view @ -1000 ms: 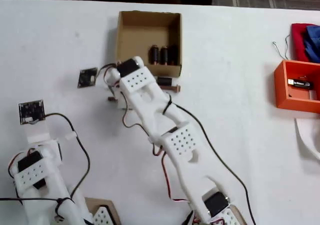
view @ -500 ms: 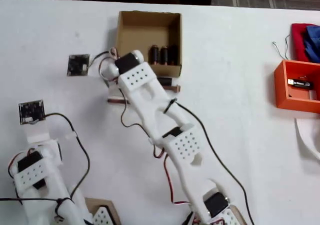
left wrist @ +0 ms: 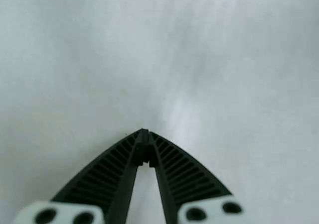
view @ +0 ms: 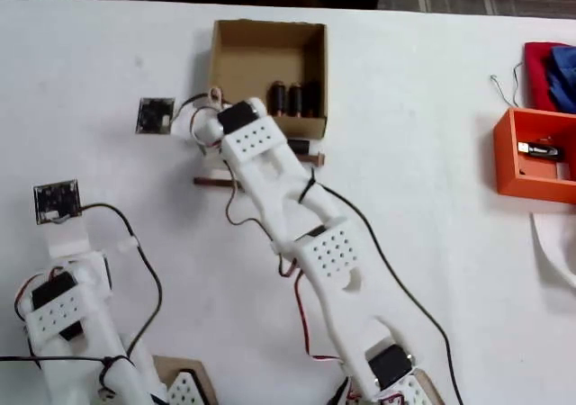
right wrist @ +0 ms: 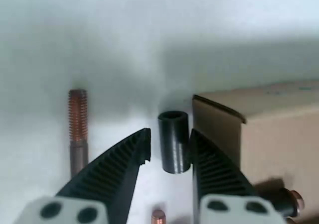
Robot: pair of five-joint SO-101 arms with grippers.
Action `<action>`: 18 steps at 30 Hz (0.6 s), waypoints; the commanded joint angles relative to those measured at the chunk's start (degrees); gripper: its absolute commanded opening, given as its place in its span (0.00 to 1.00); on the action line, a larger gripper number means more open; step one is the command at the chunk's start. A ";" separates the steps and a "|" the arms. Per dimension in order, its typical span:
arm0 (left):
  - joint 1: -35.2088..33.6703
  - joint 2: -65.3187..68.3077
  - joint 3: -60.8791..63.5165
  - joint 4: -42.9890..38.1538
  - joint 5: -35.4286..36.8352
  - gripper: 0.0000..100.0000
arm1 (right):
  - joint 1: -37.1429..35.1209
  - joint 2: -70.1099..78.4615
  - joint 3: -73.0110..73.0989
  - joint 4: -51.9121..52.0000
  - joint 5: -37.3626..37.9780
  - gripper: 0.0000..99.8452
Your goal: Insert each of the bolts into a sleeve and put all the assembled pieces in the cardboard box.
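One black sleeve (right wrist: 174, 143) between the right gripper's (right wrist: 169, 140) spread jaws, cardboard box (right wrist: 269, 129) just beyond one finger, bolt (right wrist: 77, 129) outside the other, left gripper (left wrist: 143, 137) pressed together, right gripper nearer the box than a second ago.

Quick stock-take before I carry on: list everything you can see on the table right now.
cardboard box: one, brown, far middle of the table
pieces in the box: three, dark, in a row at its right side
black sleeve: one, on the table beside the box's wall
dark piece: one, just outside the box's near wall
bolts: two, copper; one beside the dark piece, the other on the table left of the right arm
orange box: one, right edge
black item: one, inside the orange box
cloth: red and blue, beyond the orange box
table: white
left gripper: shut, over bare table
right gripper: open, around the black sleeve
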State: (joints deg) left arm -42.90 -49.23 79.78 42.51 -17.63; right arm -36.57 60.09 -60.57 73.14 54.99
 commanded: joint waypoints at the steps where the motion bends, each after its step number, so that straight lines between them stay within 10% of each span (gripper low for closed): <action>1: -0.35 -0.88 -1.71 -0.79 0.62 0.03 | 1.01 -0.40 -0.26 -0.92 0.62 0.12; 18: -0.35 -0.88 -1.71 -0.79 0.62 0.03 | 1.54 3.65 -0.35 0.84 0.62 0.12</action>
State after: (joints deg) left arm -42.90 -49.23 79.78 42.51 -17.63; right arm -35.34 64.04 -60.04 72.79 54.99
